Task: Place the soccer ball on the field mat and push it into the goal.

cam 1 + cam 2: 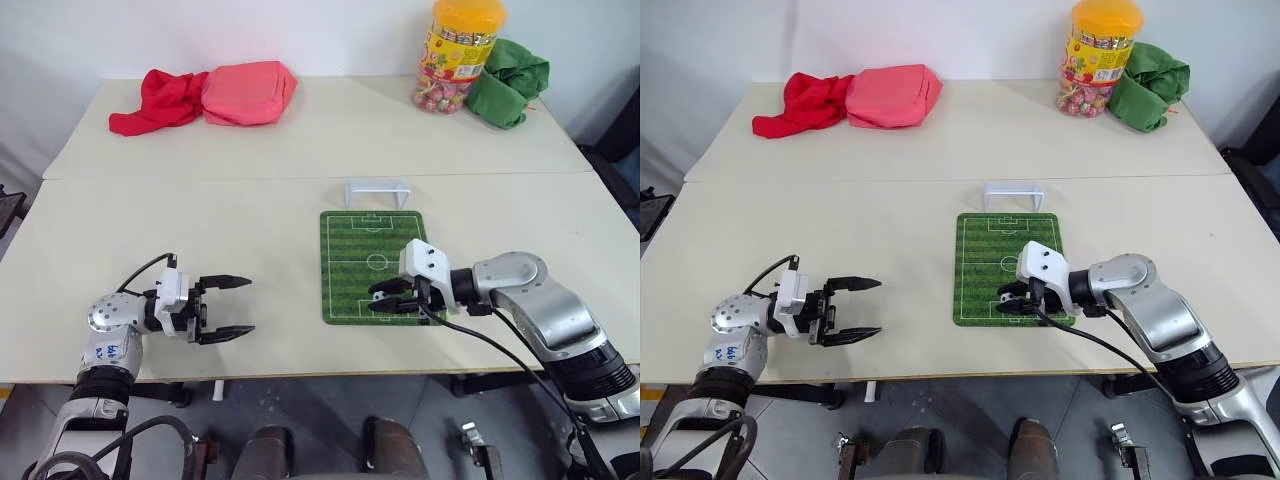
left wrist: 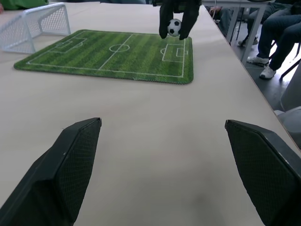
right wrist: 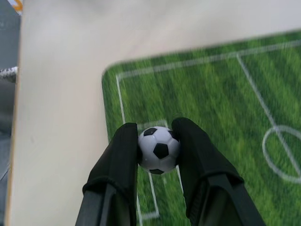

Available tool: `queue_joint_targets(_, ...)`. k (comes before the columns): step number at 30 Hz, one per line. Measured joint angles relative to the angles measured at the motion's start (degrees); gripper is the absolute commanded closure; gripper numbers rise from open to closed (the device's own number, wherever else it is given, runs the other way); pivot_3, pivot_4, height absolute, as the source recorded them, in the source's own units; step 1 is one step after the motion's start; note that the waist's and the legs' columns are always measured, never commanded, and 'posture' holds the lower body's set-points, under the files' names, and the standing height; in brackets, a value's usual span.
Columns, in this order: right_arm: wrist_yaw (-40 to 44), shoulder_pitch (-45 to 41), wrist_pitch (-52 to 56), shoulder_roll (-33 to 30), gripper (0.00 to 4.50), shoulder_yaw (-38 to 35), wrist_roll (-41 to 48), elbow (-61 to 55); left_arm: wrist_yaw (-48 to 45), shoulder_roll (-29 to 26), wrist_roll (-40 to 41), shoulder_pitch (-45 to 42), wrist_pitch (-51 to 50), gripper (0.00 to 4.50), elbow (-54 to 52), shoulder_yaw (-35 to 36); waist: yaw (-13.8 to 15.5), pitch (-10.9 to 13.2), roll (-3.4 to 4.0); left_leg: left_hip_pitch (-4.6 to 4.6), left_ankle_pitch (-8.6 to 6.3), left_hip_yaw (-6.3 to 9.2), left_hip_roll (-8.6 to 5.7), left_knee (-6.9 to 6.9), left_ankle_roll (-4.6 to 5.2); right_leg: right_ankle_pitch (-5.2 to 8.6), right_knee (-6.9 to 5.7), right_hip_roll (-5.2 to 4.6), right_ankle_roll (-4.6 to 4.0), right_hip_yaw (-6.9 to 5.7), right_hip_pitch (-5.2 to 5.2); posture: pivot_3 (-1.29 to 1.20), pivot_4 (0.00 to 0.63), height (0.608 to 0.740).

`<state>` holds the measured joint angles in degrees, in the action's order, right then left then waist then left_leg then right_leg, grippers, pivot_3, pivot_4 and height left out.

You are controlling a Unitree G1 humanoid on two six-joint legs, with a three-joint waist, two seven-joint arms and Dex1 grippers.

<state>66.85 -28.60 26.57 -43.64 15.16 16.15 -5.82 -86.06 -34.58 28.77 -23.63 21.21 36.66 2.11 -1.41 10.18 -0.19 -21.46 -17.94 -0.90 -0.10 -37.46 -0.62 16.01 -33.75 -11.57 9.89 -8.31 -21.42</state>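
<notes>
- Beige table [image 1: 250,215]; mat [image 1: 350,250] lies near its front edge, goal [image 1: 377,192] at the far end.
- Right gripper [image 3: 157,153] pinches the ball [image 3: 159,148] above the mat's near end.
- Left gripper [image 1: 225,308], fingers spread, holds nothing.

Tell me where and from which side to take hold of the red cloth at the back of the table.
Grip the red cloth at its crumpled, bunched-up folds, coming from above. It lies low and limp on the table, so a raised fold gives the fingers something to pinch. Its other end touches the pink bundle, so the left end looks easier.
</notes>
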Motion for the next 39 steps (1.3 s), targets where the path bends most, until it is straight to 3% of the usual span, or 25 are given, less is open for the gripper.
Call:
queue_joint_targets(11, 2.86, -0.40, -7.79, 2.20, 3.65, 0.51, -4.04, 8.36, 0.00, 0.02, 0.00, -0.01, 0.10, 0.00, -0.24, 0.15, -0.07, 0.00, 0.00, 0.00, 0.00, -0.01, 0.00, -0.03, 0.00, 0.00, -0.01, 0.00, 0.00, 0.00, 0.00, 0.00, 0.150, 0.740)
queue_joint_targets(30, 4.37, -1.17, -9.84, 3.03, 3.65, 0.74, -6.78, 8.85, 0.01, 0.11, -0.11, -0.52, 0.72, 0.00, 0.13, 0.15, -0.14, 0.00, 0.00, 0.01, 0.00, 0.00, 0.01, -0.07, 0.00, 0.00, -0.06, 0.01, 0.00, 0.00, 0.00, 0.00, 0.150, 0.740)
queue_joint_targets(32, 4.82, -1.49, -9.83, 3.03, 2.86, 0.87, -7.22, 8.84, 0.02, 0.29, -0.21, -0.59, 0.78, 0.00, 0.24, 0.15, -0.13, 0.00, 0.00, 0.01, 0.00, 0.00, 0.01, -0.08, -0.01, 0.00, -0.06, 0.01, 0.00, 0.00, 0.00, 0.00, 0.150, 0.740)
queue_joint_targets(35, 5.29, -1.53, -9.80, 3.04, 2.04, 1.20, -7.26, 8.82, 0.02, 0.41, -0.46, -0.95, 1.01, 0.00, 0.56, 0.15, -0.13, 0.00, 0.00, 0.01, 0.00, 0.00, 0.01, -0.10, -0.01, 0.00, -0.06, 0.01, 0.00, 0.00, 0.01, 0.00, 0.150, 0.740)
queue_joint_targets(39, 5.28, -1.63, -9.75, 3.15, 2.04, 1.35, -7.29, 8.74, 0.02, 0.80, -0.79, -1.60, 1.50, 0.00, 1.28, 0.15, -0.16, -0.01, 0.00, 0.01, 0.00, 0.00, 0.01, -0.18, -0.01, -0.01, -0.11, 0.01, -0.01, 0.02, 0.02, 0.00, 0.150, 0.740)
